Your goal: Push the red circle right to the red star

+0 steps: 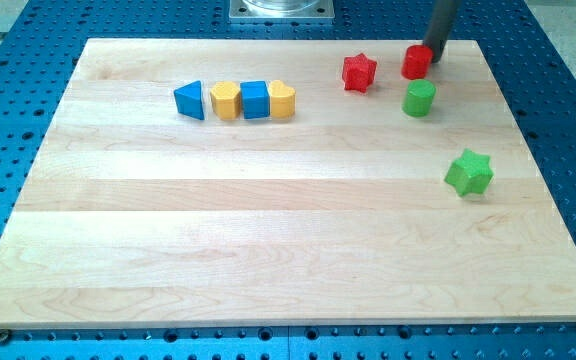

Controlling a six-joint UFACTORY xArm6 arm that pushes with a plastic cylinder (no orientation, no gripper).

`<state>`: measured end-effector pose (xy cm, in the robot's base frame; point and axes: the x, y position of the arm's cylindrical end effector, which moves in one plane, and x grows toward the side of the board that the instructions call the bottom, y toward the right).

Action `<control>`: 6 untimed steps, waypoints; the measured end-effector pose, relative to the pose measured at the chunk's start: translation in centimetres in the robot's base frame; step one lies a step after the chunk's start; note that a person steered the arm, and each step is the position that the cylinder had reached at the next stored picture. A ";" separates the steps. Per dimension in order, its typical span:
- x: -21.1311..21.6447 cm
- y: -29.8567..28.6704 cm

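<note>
The red circle [417, 62], a short red cylinder, stands near the view's top right on the wooden board [268, 240]. The red star [359, 72] lies a short way to its left, with a gap between them. My tip [435, 57] is at the end of the dark rod that comes down from the view's top. It sits right against the red circle's right side.
A green cylinder [419, 98] stands just below the red circle. A green star [469, 172] lies lower right. A row of a blue triangle [190, 100], yellow hexagon [226, 101], blue square [255, 100] and yellow heart [282, 100] sits left of the red star.
</note>
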<state>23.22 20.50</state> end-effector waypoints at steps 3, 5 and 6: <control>3.4 -8.5; -1.7 -2.2; -0.6 5.1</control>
